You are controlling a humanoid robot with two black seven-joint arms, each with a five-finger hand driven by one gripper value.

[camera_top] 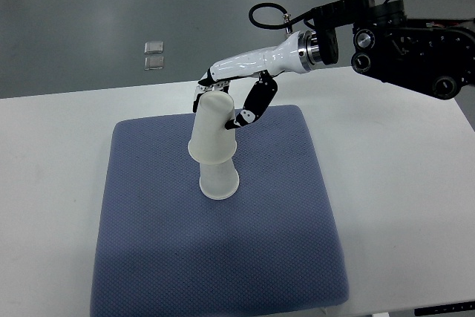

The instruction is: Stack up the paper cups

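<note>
Nearest me, the blue-grey cushion covers the white table. On it stands an inverted paper cup; a second inverted cup sits tilted over it, gripped near its base by my right hand. I see no readable print.

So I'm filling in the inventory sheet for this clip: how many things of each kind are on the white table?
Paper cups: 2, an upside-down cup on the pad, and a second cup held tilted over it by the right hand.
Blue pads: 1, the blue pad under them.
Total: 3 things on the table.
</note>
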